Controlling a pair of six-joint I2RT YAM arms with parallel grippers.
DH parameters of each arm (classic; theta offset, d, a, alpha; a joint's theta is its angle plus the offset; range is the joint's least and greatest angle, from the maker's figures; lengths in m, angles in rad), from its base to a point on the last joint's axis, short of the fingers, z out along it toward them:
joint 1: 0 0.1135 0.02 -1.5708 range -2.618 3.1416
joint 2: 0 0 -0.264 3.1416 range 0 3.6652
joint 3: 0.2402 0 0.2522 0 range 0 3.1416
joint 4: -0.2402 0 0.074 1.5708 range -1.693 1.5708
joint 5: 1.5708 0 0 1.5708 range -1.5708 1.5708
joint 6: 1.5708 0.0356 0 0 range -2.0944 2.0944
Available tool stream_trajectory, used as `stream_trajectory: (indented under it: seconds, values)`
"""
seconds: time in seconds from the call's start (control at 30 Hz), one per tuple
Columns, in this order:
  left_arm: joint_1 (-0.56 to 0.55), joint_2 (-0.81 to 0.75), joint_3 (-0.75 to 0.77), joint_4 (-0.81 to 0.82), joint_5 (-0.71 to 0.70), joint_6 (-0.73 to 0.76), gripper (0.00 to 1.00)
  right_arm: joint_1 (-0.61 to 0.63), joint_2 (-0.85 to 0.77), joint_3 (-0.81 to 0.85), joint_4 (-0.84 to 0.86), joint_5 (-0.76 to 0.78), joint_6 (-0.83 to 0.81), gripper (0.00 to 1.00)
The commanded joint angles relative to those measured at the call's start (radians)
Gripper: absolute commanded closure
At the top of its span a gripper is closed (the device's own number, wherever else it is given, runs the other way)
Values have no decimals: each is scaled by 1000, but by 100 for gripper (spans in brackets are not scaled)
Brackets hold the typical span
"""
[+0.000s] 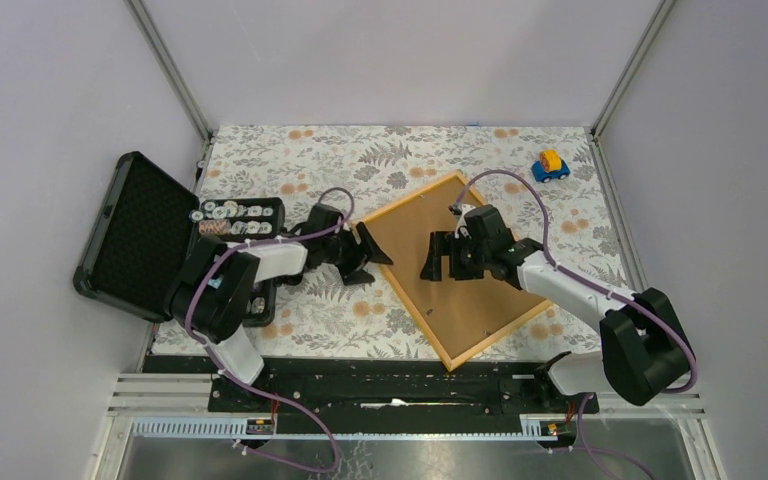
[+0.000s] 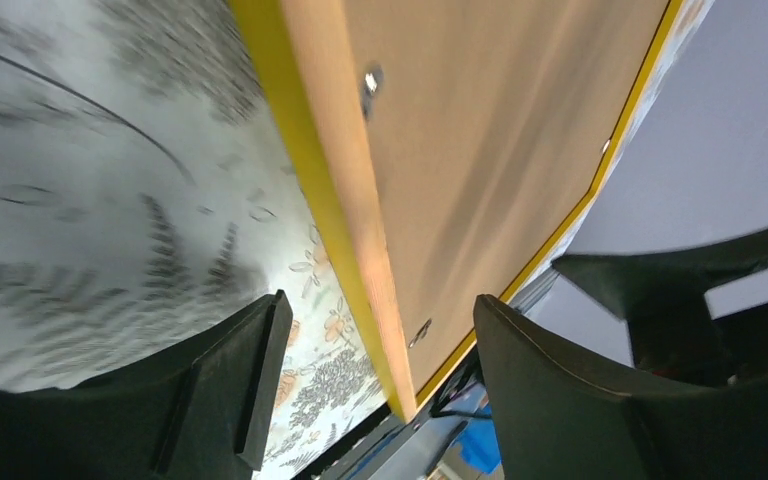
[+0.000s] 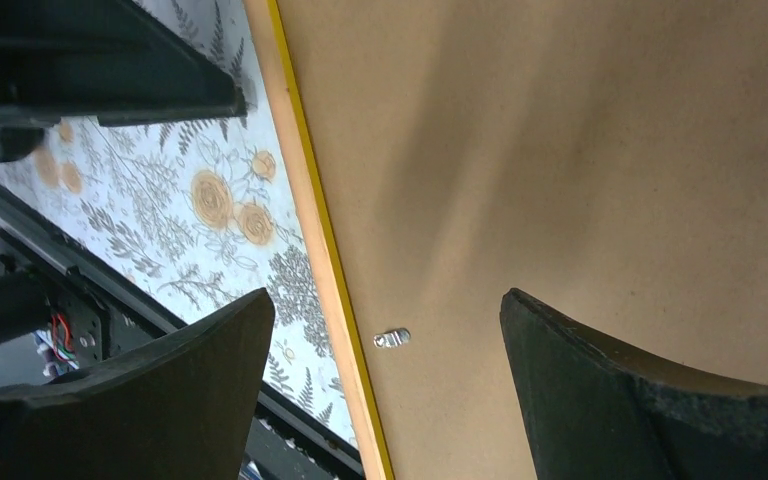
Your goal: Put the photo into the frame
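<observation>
Yellow-orange frame (image 1: 407,298) lies back-up, turned diamond-wise, mid worktop (image 1: 305,325), w/ brown backing board (image 1: 485,300) filling it. L gripper (image 1: 378,255) at frame's left corner, fingers apart, frame edge between them. R gripper (image 1: 444,265) over backing, fingers apart, holding nothing. Toy car (image 1: 550,165) far right.
</observation>
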Motion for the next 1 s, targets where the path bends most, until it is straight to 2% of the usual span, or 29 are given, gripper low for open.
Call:
stream_trajectory:
  seconds: [0.0, 0.17, 0.37, 0.47, 0.73, 0.9, 0.97]
  values:
    - [-77, -19, -59, 127, -51, -97, 29, 0, -37, -28, -16, -50, -44, 9]
    - [-119, 14, -98, 190, -83, -153, 38, 1, -49, -41, -12, -66, -43, 9]
    - [-130, 75, -2, 125, -127, -107, 48, 1, -51, -59, 5, -65, -28, 9]
    - [-129, 115, 58, 60, -130, -84, 52, 0, -48, -61, 5, -68, -18, 10]
    - [-84, 268, 322, -265, -187, 66, 76, 3, -22, -79, 42, -95, 12, 9]
    - [-28, 363, 488, -449, -257, 197, 80, 11, 45, -77, 98, -156, 49, 10]
    - [-21, 392, 530, -481, -258, 249, 80, 17, 118, -47, 117, -198, 64, 16]
